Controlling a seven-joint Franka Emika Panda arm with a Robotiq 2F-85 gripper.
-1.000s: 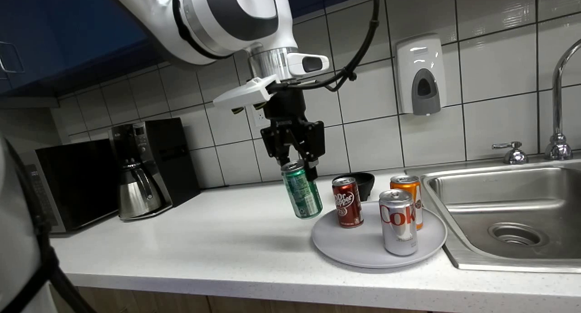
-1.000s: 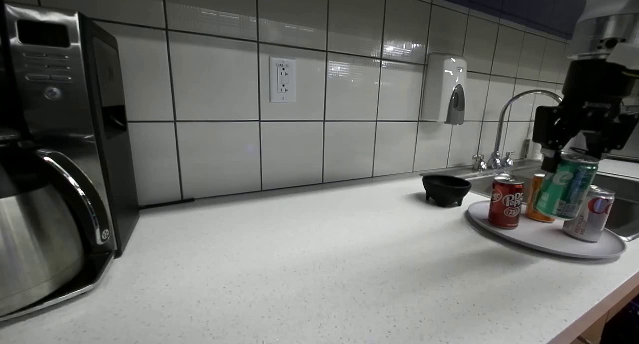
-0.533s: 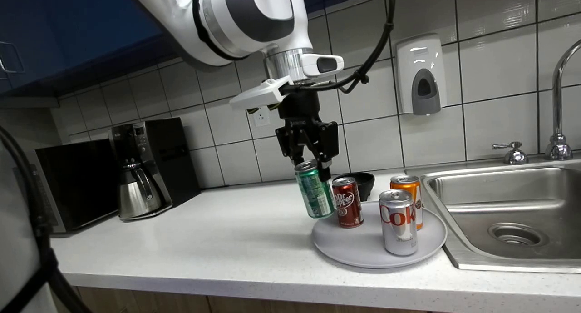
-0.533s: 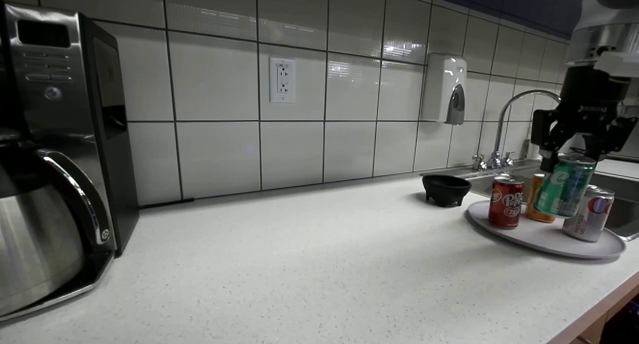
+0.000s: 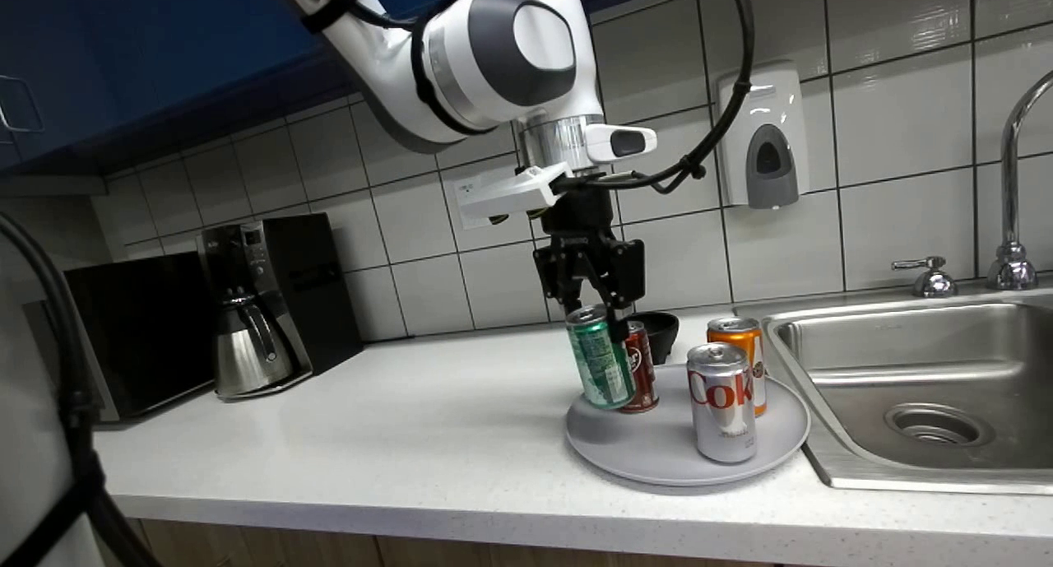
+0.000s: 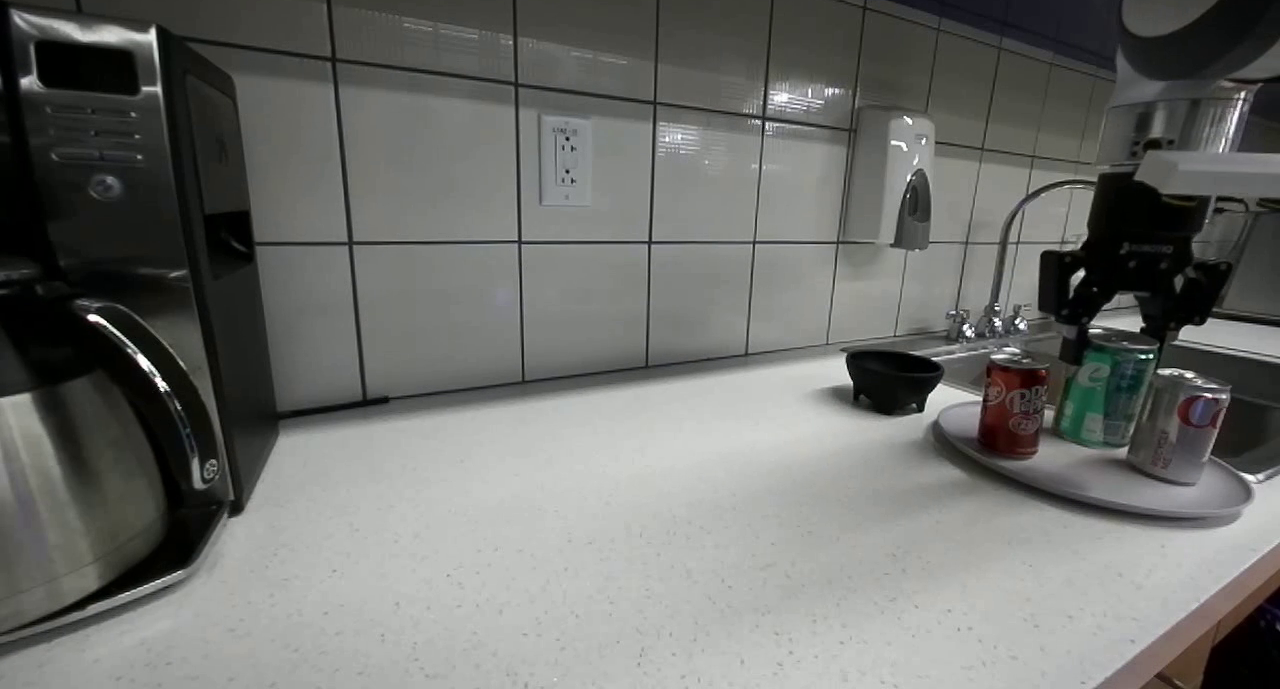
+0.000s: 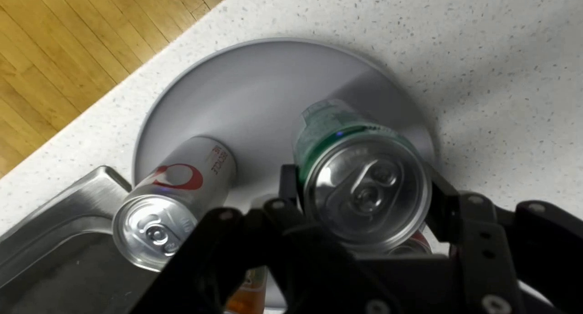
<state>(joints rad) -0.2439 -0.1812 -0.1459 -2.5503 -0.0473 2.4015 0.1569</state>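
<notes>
Over a speckled white counter (image 5: 370,435), the green can (image 5: 605,365) is gripped near its top by the claw (image 5: 593,316) and held tilted below it, over the gray plate (image 5: 642,456). Any lowering is best done slowly, with the tilt first taken out and clearance kept from the dark red can (image 6: 1013,409) close beside the claw, and from the silver can (image 5: 724,415) and the orange can (image 5: 740,334) farther away from it.

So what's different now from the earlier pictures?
The gripper moved the green can a bit lower and, in an exterior view, rightward, so it now hides much of the red can. Nothing new was grabbed and nothing let go: the green can is still held. The red can, orange can, silver can and plate stayed put.
</notes>
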